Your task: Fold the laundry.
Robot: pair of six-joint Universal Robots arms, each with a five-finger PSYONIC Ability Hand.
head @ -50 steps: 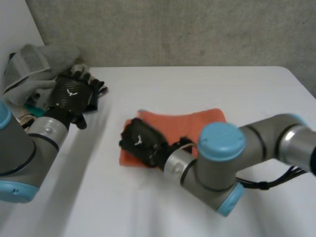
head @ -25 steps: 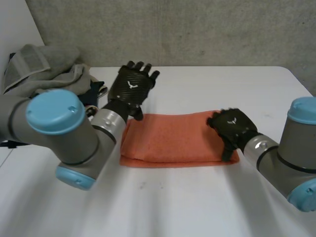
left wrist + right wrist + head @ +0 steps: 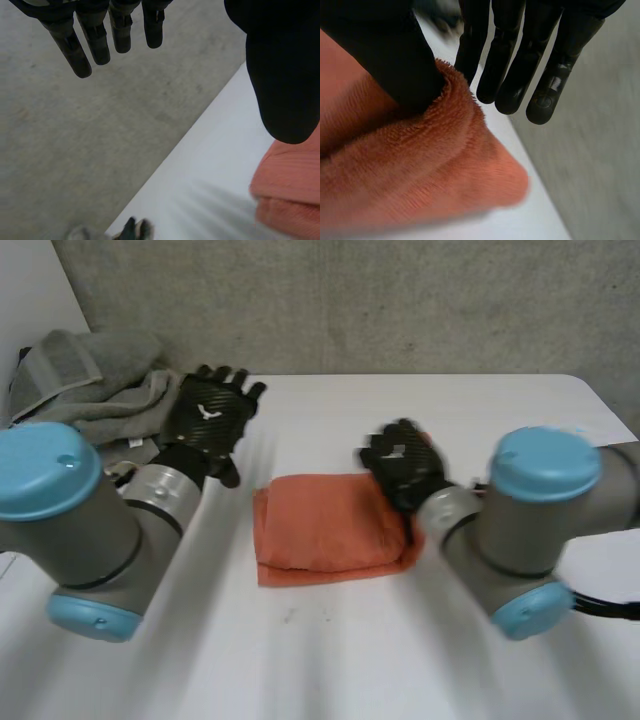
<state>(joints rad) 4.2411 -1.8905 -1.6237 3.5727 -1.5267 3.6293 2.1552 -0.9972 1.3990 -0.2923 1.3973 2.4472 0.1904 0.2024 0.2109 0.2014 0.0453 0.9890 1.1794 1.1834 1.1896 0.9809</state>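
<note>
An orange towel (image 3: pixel 320 535) lies in the middle of the white table (image 3: pixel 330 660), folded into a thick, roughly square pad of terry cloth. Its layers are stacked and its near edge is rounded. The right robot hand (image 3: pixel 405 465) is at the pad's far right corner. In its wrist view the thumb presses into a raised lip of the towel (image 3: pixel 420 170). The left robot hand (image 3: pixel 208 420) hangs above the table, left of the towel, with straight, spread fingers (image 3: pixel 95 40) that hold nothing. Grey towels (image 3: pixel 90 380) are heaped at the far left.
</note>
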